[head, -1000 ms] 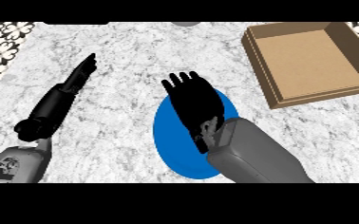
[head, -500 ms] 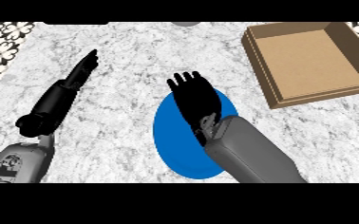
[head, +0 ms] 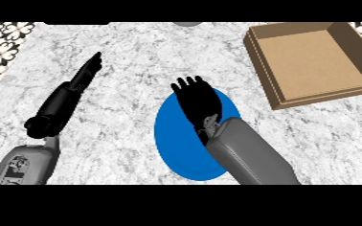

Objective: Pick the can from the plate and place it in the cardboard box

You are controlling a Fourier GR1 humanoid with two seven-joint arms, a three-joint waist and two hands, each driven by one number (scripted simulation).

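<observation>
The white-and-grey marbled table (head: 141,52) fills my view from edge to edge; at its far left a strip of black-and-white flower pattern (head: 13,38) is cut off by the frame, and a small grey round thing (head: 187,23) at the far edge shows only as a sliver, too little to name.

The cardboard box (head: 311,62) sits at the far right, open-topped, its brown floor bare as far as I can see; its right corner runs out of the picture.

The blue plate (head: 173,139) lies near the middle, towards me, well apart from the box. My right forearm (head: 251,155) crosses its right half and hides a good part of it.

My left forearm (head: 56,105) lies along the left side of the table, and my left hand (head: 88,69) points away from me with its fingers straight and together, touching nothing that I can see.

My right hand (head: 198,98) is over the far part of the plate, fingers spread and straight, reaching just past the far rim. It is open and I see nothing gripped in it.

The can I cannot make out anywhere: if it stands on the plate, it is under my right hand or wrist. I cannot tell whether my hand touches it.
</observation>
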